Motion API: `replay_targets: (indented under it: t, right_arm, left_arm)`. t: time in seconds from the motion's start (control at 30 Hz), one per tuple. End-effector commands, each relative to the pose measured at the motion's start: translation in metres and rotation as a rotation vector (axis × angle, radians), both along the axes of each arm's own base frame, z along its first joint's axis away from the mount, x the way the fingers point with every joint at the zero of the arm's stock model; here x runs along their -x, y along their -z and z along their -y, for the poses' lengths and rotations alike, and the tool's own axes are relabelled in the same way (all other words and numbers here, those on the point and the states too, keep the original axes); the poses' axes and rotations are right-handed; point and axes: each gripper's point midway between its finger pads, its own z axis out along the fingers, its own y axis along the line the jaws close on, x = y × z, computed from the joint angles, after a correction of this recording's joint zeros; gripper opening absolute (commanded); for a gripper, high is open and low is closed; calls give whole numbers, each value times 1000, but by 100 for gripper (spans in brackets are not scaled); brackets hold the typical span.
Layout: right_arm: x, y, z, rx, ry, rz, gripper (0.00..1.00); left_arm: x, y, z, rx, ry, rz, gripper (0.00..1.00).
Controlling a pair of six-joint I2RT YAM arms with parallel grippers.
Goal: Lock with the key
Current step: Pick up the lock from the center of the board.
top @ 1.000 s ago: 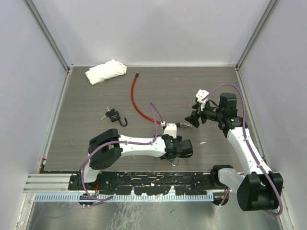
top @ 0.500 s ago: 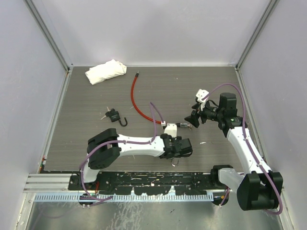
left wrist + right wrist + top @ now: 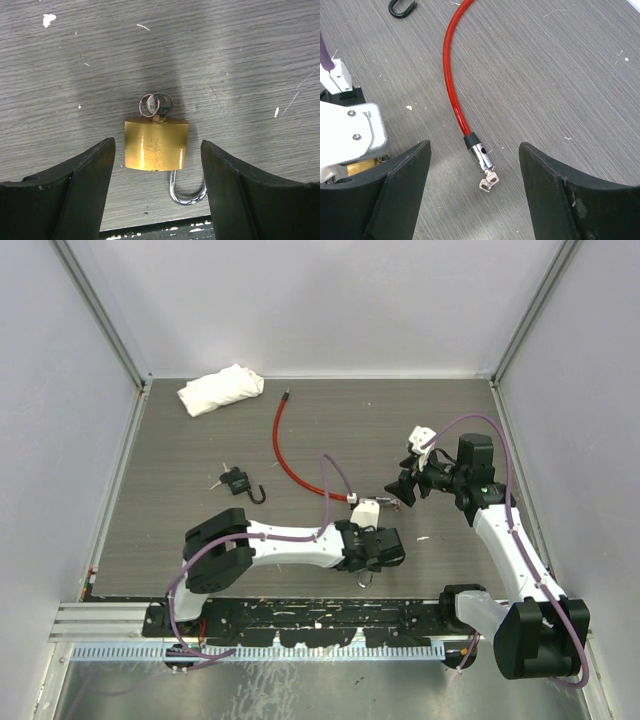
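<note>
Padlock (image 3: 156, 145) lies flat on the surface (image 3: 250, 60) between the left hand (image 3: 157, 150) and its wide-apart jaws, untouched, with its shackle (image 3: 187, 190) sprung open and the key (image 3: 159, 104) seated in its base. Squeeze the brass flanks squarely, clear of shackle and key, so the body cannot twist. Farther off, the right hand (image 3: 474, 146) hovers wide and empty over the keyed end of the red cable (image 3: 451, 75).
</note>
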Motion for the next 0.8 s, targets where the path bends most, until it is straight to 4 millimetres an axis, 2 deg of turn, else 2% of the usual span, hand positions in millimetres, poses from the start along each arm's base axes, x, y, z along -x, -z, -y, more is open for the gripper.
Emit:
replay_targets:
  t: [0.0,0.13,0.27,0.5,0.7,0.77]
  right_arm:
    - [-4,-14,-3,-21,-20,54,76]
    - [-3,-14,-4,-24,-25,54,76]
    - [-3,-14,-5,-27,-29,53,76]
    - [-2,-14,-5,-32,-32,51,76]
    - [0,-14,-7,-41,-44,46,76]
    - [2,-15,-9,-50,-58,44,76]
  left_arm:
    - [-6,7,3,0,3,0,68]
    - [-8,13,-1,-7,-13,-12,63]
    - [-7,22,-4,-11,-21,-36,62]
    - [-4,32,-6,-7,-35,-79,51]
    - [-9,25,-10,37,-54,-81,18]
    - [-16,19,-15,59,-73,-69,12]
